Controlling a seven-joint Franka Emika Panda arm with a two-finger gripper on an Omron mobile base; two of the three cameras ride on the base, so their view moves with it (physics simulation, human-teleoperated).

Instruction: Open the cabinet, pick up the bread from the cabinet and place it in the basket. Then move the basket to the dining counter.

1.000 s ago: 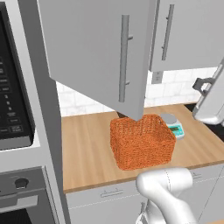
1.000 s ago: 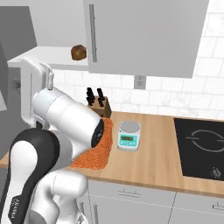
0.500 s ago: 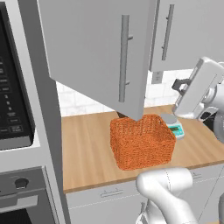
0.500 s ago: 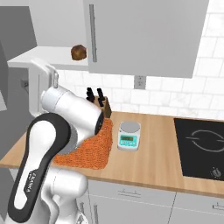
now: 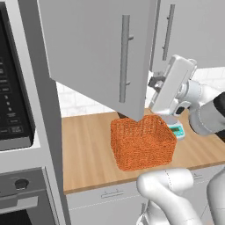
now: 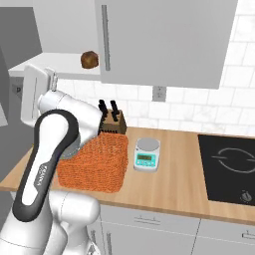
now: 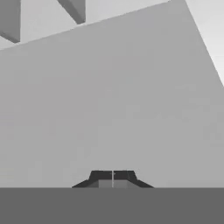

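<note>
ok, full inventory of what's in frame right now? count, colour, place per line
Light-grey wall cabinet: one, door swung open, above the counter.
Small dark brown bread lump: one, on the cabinet's white shelf.
Orange woven rectangular basket: one, on the light-wood countertop.
Brown wooden knife block: one, black handles, behind the basket.
White kitchen scale: one, teal front, right of the basket.
Black cooktop: one, inset at the counter's right.
Black oven: one, in the tall unit at left.
Tool: one, dark fingertips together, facing a grey surface.
</note>
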